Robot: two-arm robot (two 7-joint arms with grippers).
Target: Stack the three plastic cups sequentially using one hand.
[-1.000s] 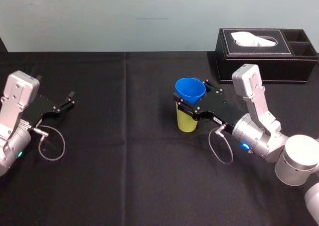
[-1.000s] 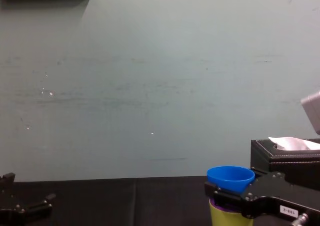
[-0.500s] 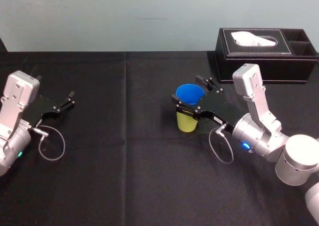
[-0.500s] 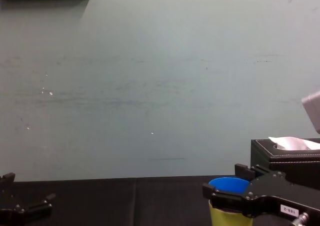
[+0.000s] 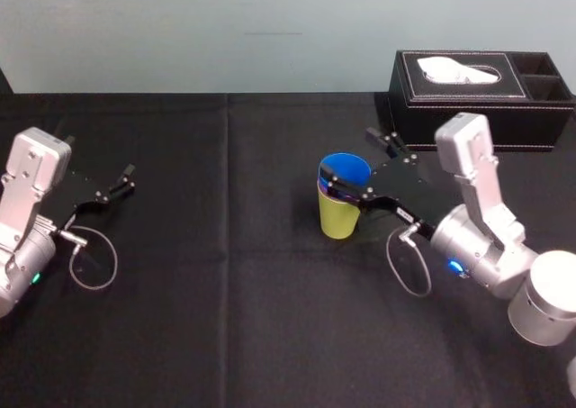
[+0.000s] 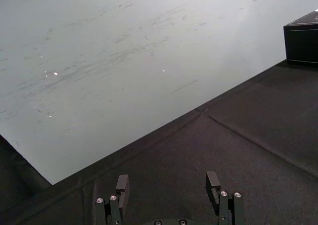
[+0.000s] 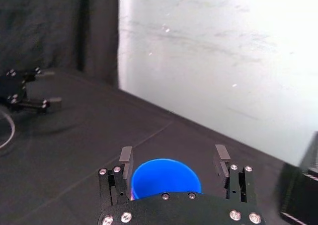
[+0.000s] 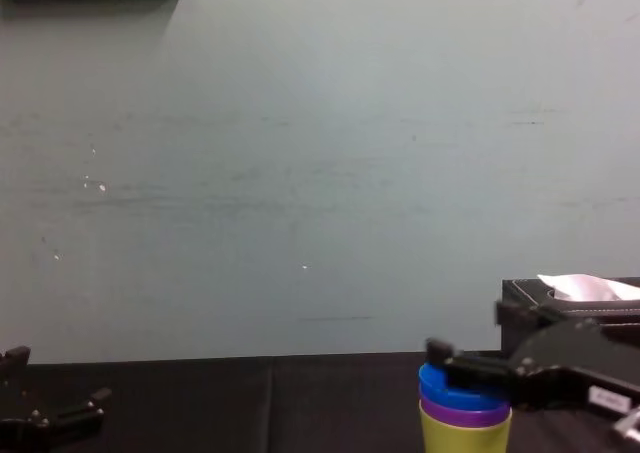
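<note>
Three cups [image 5: 339, 201] are seen nested in one upright stack near mid-worktop [image 5: 225, 300]. The blue cup [image 5: 345, 167] is on top, the purple cup [image 8: 465, 410] is shown as a thin band under it, and the yellow-green cup [image 5: 337, 221] is at the base. The blue cup is judged fully seated, as just its rim band is left proud, so the stacking is taken as done.

The right gripper [image 7: 174, 161] is held spread wide, w/ a finger either side of the blue rim & a gap at each side; nothing is gripped. In the chest view it is placed approx. at rim height or just above, which is judged to allow a clean pull-back w/o tipping the stack. The left gripper [image 6: 167, 185] is parked w/ fingers apart at the far left, well apart from the stack.

The box [image 5: 477, 97] is set behind the right arm near the back edge, so room is tight there. Bare worktop is left in front & to the left. Any sideways drift could catch the rim.
</note>
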